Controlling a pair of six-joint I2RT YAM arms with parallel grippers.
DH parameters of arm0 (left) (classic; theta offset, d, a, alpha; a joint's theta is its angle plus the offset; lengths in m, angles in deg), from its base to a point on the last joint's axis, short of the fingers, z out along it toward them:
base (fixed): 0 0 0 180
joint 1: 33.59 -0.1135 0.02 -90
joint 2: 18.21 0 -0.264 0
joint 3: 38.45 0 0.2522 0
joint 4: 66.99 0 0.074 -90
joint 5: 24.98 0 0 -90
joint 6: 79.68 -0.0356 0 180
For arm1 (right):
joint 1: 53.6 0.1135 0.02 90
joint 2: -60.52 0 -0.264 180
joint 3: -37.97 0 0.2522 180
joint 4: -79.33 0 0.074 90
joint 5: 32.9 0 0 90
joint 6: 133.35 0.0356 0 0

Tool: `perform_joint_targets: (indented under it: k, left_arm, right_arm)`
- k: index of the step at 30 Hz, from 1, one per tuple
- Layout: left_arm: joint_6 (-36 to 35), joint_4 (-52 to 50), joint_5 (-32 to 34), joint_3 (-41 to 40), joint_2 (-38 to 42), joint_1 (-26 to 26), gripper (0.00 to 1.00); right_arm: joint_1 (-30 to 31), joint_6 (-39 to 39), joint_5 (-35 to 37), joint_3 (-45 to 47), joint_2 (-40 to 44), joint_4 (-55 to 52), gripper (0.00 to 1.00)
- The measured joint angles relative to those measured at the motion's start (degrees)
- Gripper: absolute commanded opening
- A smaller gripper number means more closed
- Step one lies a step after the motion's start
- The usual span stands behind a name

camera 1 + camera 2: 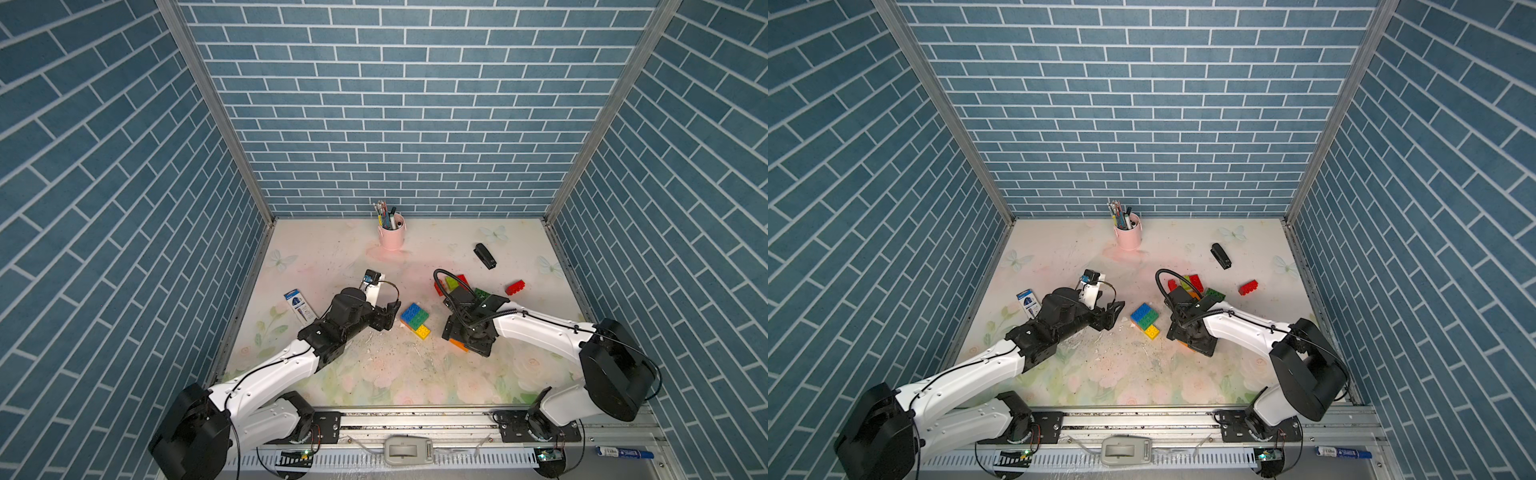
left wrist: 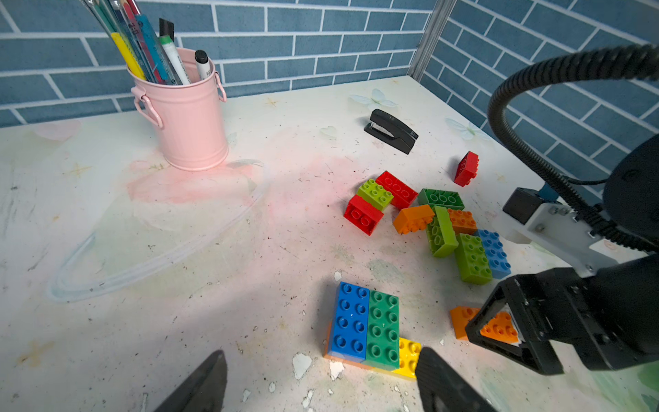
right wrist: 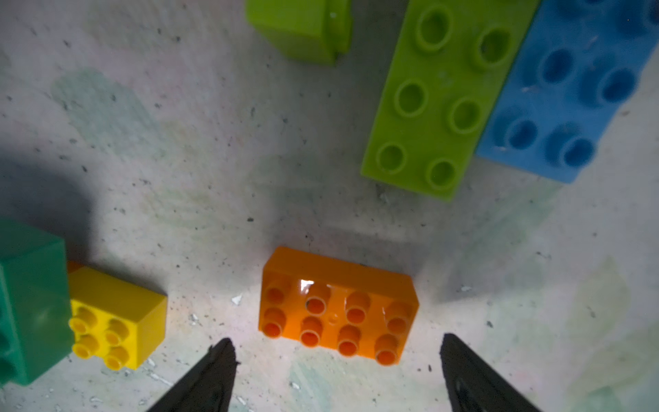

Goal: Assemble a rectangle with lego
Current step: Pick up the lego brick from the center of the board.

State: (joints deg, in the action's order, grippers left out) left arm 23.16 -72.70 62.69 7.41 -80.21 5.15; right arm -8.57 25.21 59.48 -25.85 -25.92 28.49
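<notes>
— How does the right tool (image 3: 337, 339) stand?

— Its jaws are spread wide and hold nothing. An orange brick (image 3: 338, 306) lies studs-up on the table (image 3: 178, 142), right at the fingertips and between them. A gap shows at each end of it.

— And farther out from that tool?

— Ahead of it, a lime brick (image 3: 438, 100) and a light-blue brick (image 3: 563, 89) lie touching along their long sides.

— The left tool (image 2: 322, 351)?

— Also wide apart and empty. Ahead of and below its fingertips sits the joined block (image 2: 367, 321). A blue brick (image 2: 349, 317) and a green brick (image 2: 383, 328) lie side by side on top, and a yellow brick (image 2: 408, 353) pokes out underneath. The yellow corner looks close to one fingertip, but the fingertip is well above it.

— The rest of the lego?

— A loose pile (image 2: 442, 228) of red, lime, orange and green bricks lies farther ahead of the left tool, beside the right tool. One red brick (image 2: 466, 168) stands on edge beyond the pile, apart from it.

— Anything else?

— A black stapler (image 2: 392, 130) lies beyond the pile. A pink bucket (image 2: 190, 121) of pens stands well away from both tools.
</notes>
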Motion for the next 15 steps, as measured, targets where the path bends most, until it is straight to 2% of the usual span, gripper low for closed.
perform_joint_targets:
  k: [12, 15]
  left_arm:
    - [0.0, -0.5, 0.2, 0.0, -0.1, 0.0, 0.85]
    - [0.0, -0.5, 0.2, 0.0, -0.1, 0.0, 0.84]
  right_arm:
    - [-1.8, 0.6, 0.0, 1.2, -2.4, 5.0, 0.72]
    - [-1.8, 0.5, 0.0, 1.1, -2.8, 4.9, 0.71]
